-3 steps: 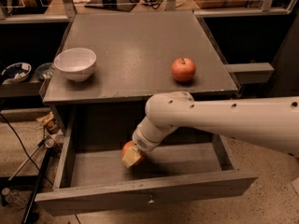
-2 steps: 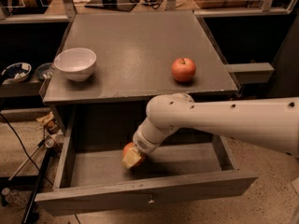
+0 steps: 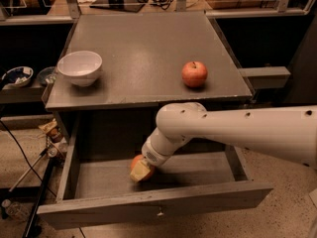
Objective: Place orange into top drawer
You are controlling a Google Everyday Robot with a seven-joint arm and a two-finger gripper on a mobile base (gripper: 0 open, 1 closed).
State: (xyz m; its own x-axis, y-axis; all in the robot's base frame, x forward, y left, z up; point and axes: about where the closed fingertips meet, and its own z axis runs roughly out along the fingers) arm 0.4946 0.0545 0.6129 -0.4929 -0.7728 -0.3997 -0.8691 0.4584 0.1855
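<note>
The top drawer (image 3: pixel 99 209) of the grey cabinet is pulled open toward me. My white arm reaches in from the right and down into it. The gripper (image 3: pixel 140 168) is low inside the drawer, left of its middle, and opening around the orange (image 3: pixel 135 160). The orange shows on both sides of a pale finger (image 3: pixel 142 171). The orange sits at or just above the drawer floor; I cannot tell if it touches.
A red-orange apple (image 3: pixel 194 74) stands on the cabinet top (image 3: pixel 143 43) at the right. A white bowl (image 3: pixel 79 67) stands at the left. Shelves with dishes (image 3: pixel 17 76) lie to the left, and cables run over the floor at lower left.
</note>
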